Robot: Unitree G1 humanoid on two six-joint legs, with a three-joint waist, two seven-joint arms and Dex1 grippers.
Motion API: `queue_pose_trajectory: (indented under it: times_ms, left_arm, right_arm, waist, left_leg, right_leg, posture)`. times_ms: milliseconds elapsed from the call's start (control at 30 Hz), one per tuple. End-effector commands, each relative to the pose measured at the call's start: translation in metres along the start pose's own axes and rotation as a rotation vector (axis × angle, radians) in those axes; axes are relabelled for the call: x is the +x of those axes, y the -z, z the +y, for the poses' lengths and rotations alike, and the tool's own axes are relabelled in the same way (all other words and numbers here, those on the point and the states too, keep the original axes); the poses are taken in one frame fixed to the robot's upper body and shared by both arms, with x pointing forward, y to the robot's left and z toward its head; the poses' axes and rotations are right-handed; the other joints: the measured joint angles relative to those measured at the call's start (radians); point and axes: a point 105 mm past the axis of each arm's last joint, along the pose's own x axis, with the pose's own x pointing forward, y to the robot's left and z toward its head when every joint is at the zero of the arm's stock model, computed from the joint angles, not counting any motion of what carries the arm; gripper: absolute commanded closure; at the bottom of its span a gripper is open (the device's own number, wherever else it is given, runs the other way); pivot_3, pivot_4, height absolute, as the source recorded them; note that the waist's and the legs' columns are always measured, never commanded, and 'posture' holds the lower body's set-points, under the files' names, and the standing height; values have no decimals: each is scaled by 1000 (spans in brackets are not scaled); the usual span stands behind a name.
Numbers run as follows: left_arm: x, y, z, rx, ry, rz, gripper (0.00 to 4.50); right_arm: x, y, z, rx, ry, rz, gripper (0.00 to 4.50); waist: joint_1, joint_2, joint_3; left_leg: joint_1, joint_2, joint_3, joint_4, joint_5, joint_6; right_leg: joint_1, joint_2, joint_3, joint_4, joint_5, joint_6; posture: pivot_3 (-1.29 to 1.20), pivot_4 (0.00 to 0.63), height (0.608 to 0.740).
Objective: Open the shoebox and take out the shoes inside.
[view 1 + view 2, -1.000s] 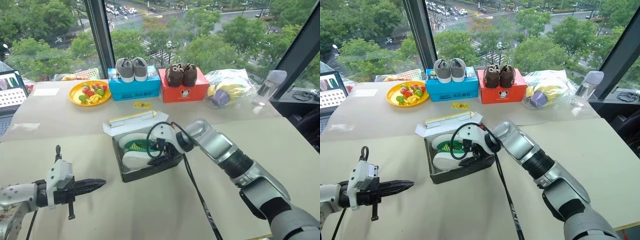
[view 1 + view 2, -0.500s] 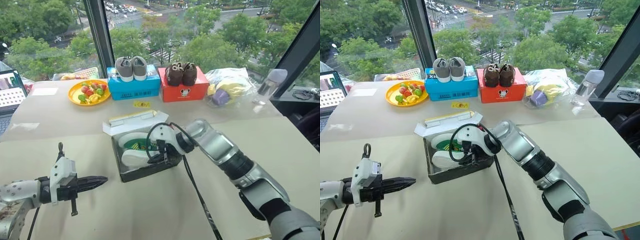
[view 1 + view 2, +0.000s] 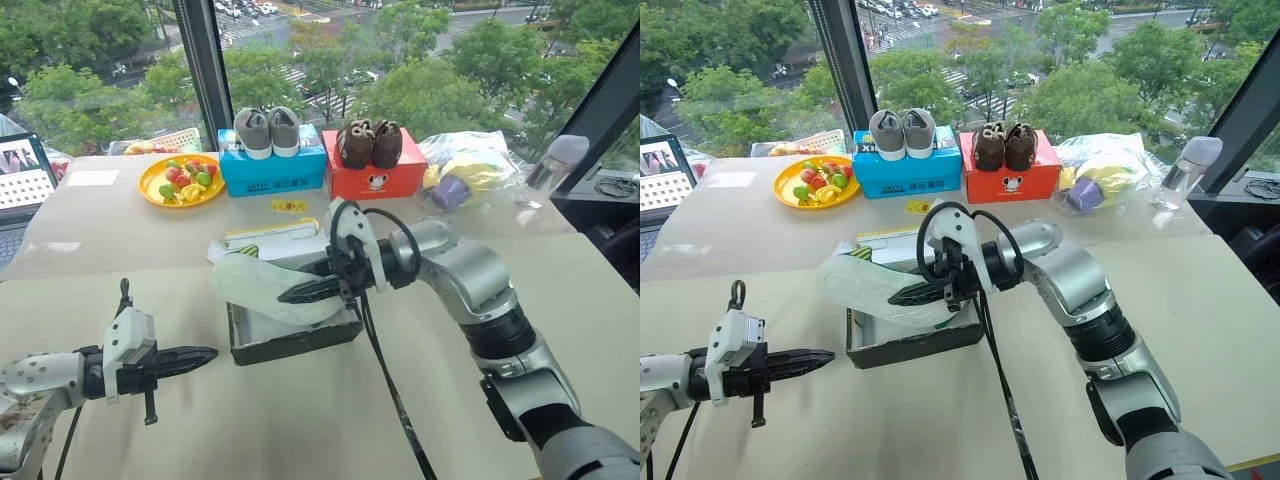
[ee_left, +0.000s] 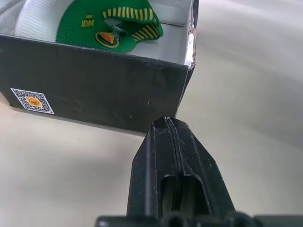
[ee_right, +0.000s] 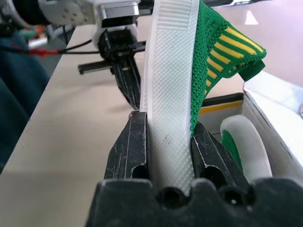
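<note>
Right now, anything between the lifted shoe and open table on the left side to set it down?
Nothing visible blocks it. The right pincer holds the shoe by its sole, above the shoebox and clear of its walls. The table left of the box is bare. The left pincer, shut, sits lower, toward the near edge, out of the path.

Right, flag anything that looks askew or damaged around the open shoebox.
The shoebox has a frayed, torn-looking top corner on its black wall. Its lid lies crooked behind it. One green shoe hangs sole-out in the right tool.
</note>
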Motion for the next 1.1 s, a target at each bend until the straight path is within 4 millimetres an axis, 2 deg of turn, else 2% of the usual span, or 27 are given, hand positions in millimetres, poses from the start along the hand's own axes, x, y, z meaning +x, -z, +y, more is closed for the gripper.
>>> queue_pose_trajectory:
  times_ms: [33, 67, 167, 200, 267, 333, 367, 467, 533, 633, 733, 867, 1000, 1100]
  left_arm:
    - [-1, -4, -1, 22, 11, 7, 4500]
    - [-1, -4, -2, 22, 12, 8, 4500]
    - [-3, -3, -3, 18, 13, 8, 4500]
    - [-3, -2, -3, 14, 11, 9, 4500]
    - [-3, -1, -3, 10, 8, 10, 4500]
    - [-3, -1, -2, 9, 8, 10, 4500]
    - [-1, -1, -2, 8, 10, 8, 4500]
    - [0, -3, -2, 6, 22, 3, 4500]
    - [1, -3, -2, 8, 30, 5, 4500]
    - [1, -3, 0, 9, 33, 6, 4500]
    - [1, -3, 1, 12, 35, 5, 4500]
    - [1, -3, 3, 13, 32, 4, 4500]
    - [2, -2, 5, 11, 25, -1, 4500]
    - [1, -2, 5, 9, 25, -3, 4500]
  right_arm:
    - [-45, -60, -22, -45, 193, -201, 3947]
    - [-58, -69, -26, -45, 241, -233, 3947]
    - [-91, -88, -20, -70, 333, -287, 3947]
    - [-106, -91, -18, -71, 387, -297, 3947]
    - [-123, -91, -17, -69, 473, -289, 3947]
    - [-135, -72, -24, -86, 615, -178, 3947]
    - [-146, -42, -37, -108, 768, -5, 3947]
    - [-172, 27, -55, -208, 1032, 413, 3947]
    - [-182, 54, -60, -306, 1124, 579, 3947]
    - [-192, 75, -63, -466, 1214, 750, 3947]
    - [-190, 88, -60, -638, 1243, 845, 3947]
    - [-174, 107, -49, -806, 1143, 927, 3947]
    - [-133, 161, -16, -732, 916, 947, 3947]
    - [-119, 179, -3, -678, 851, 951, 3947]
  waist:
    - [0, 1, 1]
    - [1, 2, 2]
    - [12, 3, 3]
    - [13, 3, 3]
    - [12, 4, 3]
    - [12, 4, 3]
    - [12, 4, 3]
    - [12, 4, 3]
    - [10, 4, 4]
    - [0, 6, 5]
    - [-4, 6, 5]
    - [0, 6, 5]
    - [2, 5, 5]
    - [-2, 4, 4]
  left_leg:
    - [0, 0, 0, 0, 0, 0]
    - [0, 0, 0, 0, 0, 0]
    - [0, 0, -1, 0, 0, 0]
    - [0, 0, -1, 0, 0, 0]
    - [0, 0, -1, 0, 0, 0]
    - [-1, 0, -1, -1, 0, 0]
    - [0, 0, -1, -1, 0, 0]
    - [1, -1, 0, 0, -3, 4]
    - [1, -2, 1, 0, -3, 5]
    - [1, -2, 3, 2, 1, -1]
    - [0, 0, 3, 1, 4, -5]
    - [0, 1, 1, 1, 3, -4]
    - [1, 0, 1, 1, 0, 0]
    - [2, 0, 1, 2, 0, 1]
  right_leg:
    - [0, 0, 0, 0, 0, 0]
    - [0, 0, 0, 0, 0, 0]
    - [0, 0, -1, 0, 0, 0]
    - [0, 0, -1, 0, 0, 0]
    - [0, 0, -1, -1, 0, 0]
    - [0, 0, -1, -1, 0, 0]
    - [1, 0, -1, -1, 0, 1]
    - [3, -1, -1, -1, -1, 2]
    - [3, -2, 0, -2, -2, 3]
    - [1, -2, 3, 0, -5, 7]
    - [0, 1, 5, 1, -6, 9]
    - [0, 3, 5, 1, -6, 9]
    - [1, 3, 4, 0, -7, 10]
    - [3, 2, 5, 0, -7, 10]
  posture:
    - [0, 150, 731]
    - [0, 150, 731]
    - [0, 150, 731]
    - [0, 150, 731]
    - [0, 150, 731]
    - [0, 150, 731]
    - [0, 150, 731]
    - [0, 150, 731]
    - [0, 150, 731]
    - [0, 150, 731]
    - [0, 150, 731]
    - [0, 150, 731]
    - [0, 150, 731]
    - [0, 150, 731]
